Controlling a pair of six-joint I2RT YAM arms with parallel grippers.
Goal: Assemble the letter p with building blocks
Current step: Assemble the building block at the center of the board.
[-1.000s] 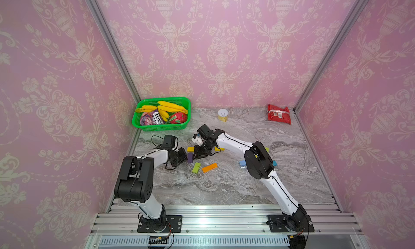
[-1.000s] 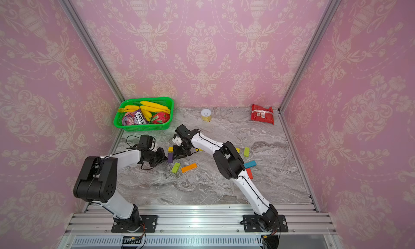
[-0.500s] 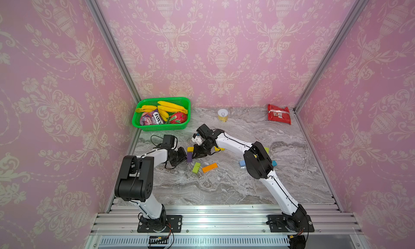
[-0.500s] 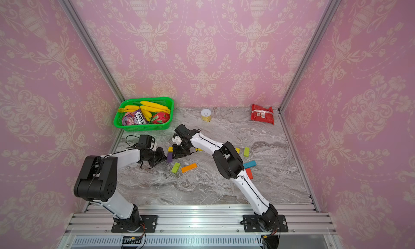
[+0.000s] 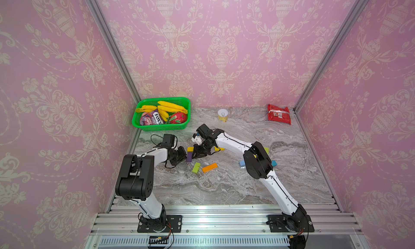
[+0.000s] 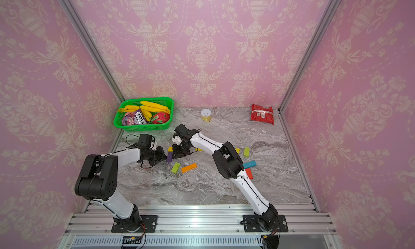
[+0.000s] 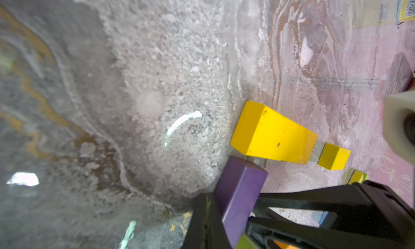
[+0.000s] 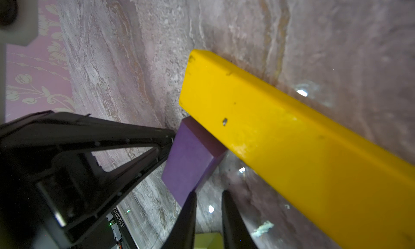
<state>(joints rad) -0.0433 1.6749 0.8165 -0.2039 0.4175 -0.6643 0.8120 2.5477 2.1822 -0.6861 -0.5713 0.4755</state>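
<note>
**Ana:** Where's the action?

**Ben:** Left of centre on the marble table, just in front of the green basket. The purple block lies flat there, with an arm on either side of it.

**Ana:** What's the left gripper doing?

**Ben:** Its jaws are pressed together with nothing in them. The closed tip is against one long side of the purple block.

**Ana:** And the right gripper?

**Ben:** It's in from the opposite side, with its jaws a narrow crack apart. Bare table shows through and nothing sits between them. One finger sits against the outside of the purple block.

**Ana:** What about the other pieces?

**Ben:** The yellow block lies crosswise at the purple one's far end, toward the back wall. They're so close I can't say whether they touch. A second yellow block lies in line with it, a small gap between them. The lime green block and the orange block lie loose, just beside each other, nearer the arm bases. The teal block and the red block lie by the right arm's elbow.
</note>
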